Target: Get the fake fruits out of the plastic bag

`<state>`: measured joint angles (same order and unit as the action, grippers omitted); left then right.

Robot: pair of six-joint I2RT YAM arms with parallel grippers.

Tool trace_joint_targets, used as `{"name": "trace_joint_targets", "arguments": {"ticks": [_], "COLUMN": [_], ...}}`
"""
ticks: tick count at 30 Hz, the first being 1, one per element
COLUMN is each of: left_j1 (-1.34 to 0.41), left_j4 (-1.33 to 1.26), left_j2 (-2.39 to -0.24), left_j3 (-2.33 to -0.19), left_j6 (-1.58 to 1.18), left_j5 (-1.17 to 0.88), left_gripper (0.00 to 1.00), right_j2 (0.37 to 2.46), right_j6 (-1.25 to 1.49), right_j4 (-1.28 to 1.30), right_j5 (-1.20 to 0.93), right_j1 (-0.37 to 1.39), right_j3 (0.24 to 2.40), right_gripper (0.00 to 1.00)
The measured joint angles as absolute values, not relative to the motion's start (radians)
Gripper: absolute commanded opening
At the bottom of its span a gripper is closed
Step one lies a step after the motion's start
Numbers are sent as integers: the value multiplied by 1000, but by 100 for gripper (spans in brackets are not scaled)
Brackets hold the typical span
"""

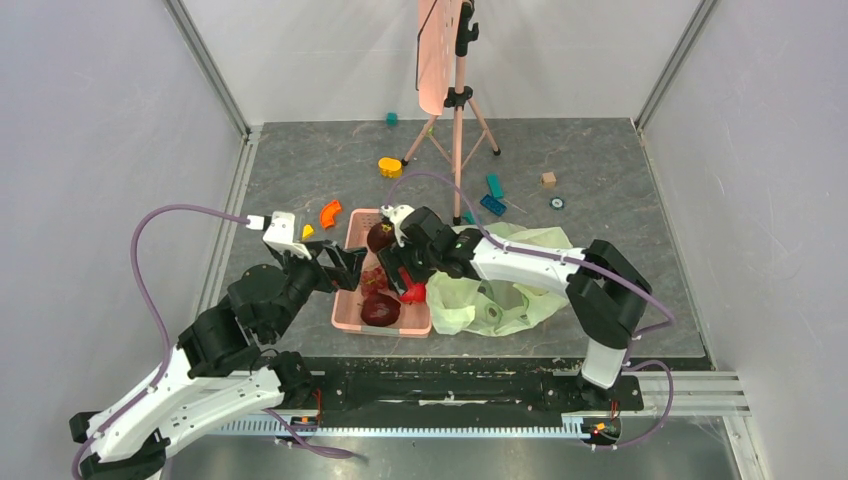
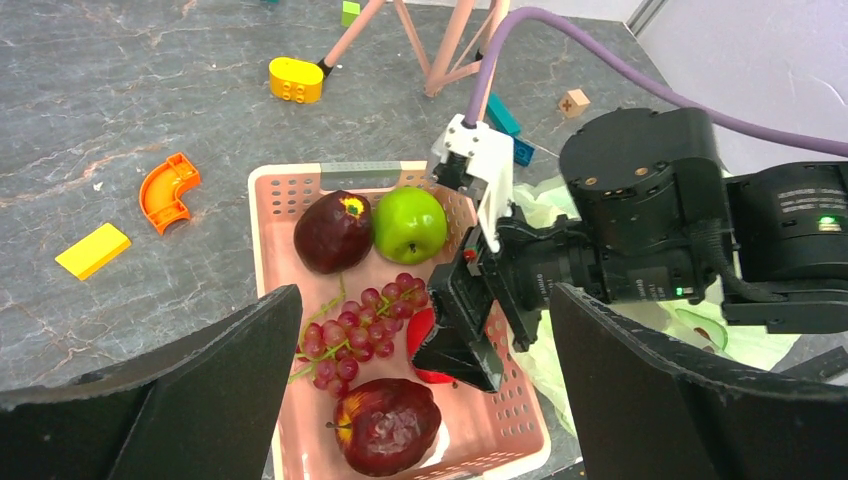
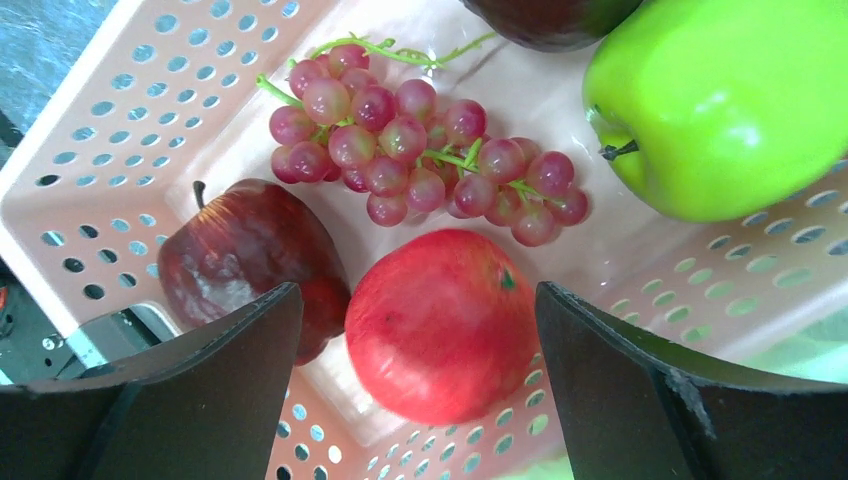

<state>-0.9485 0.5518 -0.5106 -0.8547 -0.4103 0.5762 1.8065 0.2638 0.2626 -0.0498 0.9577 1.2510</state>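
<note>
The left arm reaches forward from the near-left corner, its left gripper (image 1: 350,268) level at the left rim of the pink basket (image 2: 268,230), fingers spread wide with nothing between them. In the basket lie two dark fruits (image 2: 333,232), a bunch of grapes (image 2: 360,325), a green apple (image 2: 408,224) and a red apple (image 3: 440,325). The right arm folds at the elbow and stretches left over the basket; the right gripper (image 3: 418,295) points down, fingers apart either side of the red apple, not gripping it. The plastic bag (image 1: 520,300) lies crumpled just right of the basket, under that forearm.
</note>
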Motion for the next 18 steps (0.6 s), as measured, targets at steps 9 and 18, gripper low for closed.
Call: {"name": "trace_joint_targets", "arguments": {"ticks": [9, 18], "left_j1": [-949, -949], "left_j4": [551, 516], "left_j2": [-509, -592], "left_j3": [-854, -844], "left_j6": [-411, -411], "left_j5": [577, 545], "left_gripper": [100, 100], "right_j2": [1523, 1090], "right_j6": [265, 279], "right_j4": [249, 241], "right_j5": [-72, 60], "right_j1": [957, 900], "right_j3": [1193, 1003], "right_gripper": [89, 89]}}
